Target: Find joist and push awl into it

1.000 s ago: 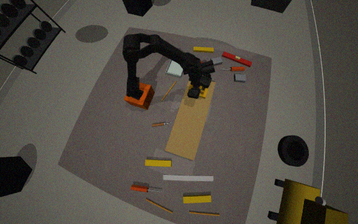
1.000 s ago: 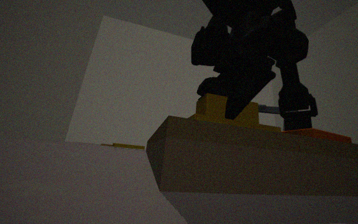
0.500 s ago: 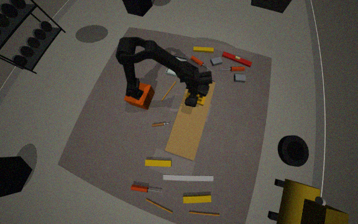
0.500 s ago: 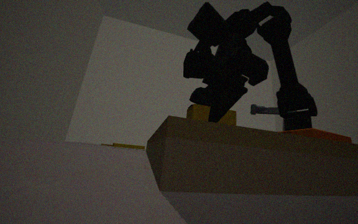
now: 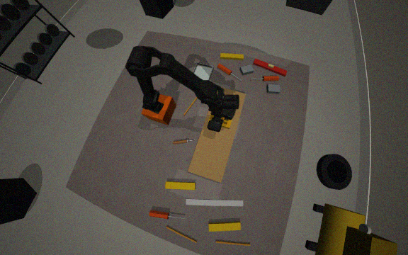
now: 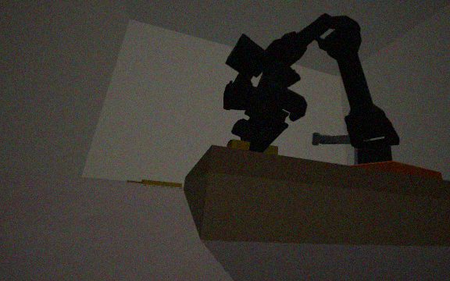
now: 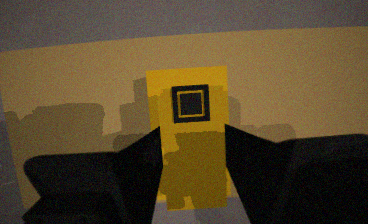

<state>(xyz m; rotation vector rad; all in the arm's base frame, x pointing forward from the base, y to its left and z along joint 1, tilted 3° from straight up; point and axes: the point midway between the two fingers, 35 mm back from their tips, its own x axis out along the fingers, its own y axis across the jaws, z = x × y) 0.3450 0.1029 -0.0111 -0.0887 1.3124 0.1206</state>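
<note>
Wrist view, gripper (image 7: pixel 192 165) clamping yellow stud finder (image 7: pixel 191 135) (apparently flat) on floor panel (image 7: pixel 295 80).

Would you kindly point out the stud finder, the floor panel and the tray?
stud finder (image 7: pixel 190 82): wrist view, yellow body above its square window.
floor panel (image 5: pixel 211 159): top view, bare tan surface.
tray (image 5: pixel 202 71): top view, pale floor.

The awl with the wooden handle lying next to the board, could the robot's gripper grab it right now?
Probably not yet. The gripper is shut on the yellow stud finder on the floor panel. The awl lies unblocked nearby.
</note>
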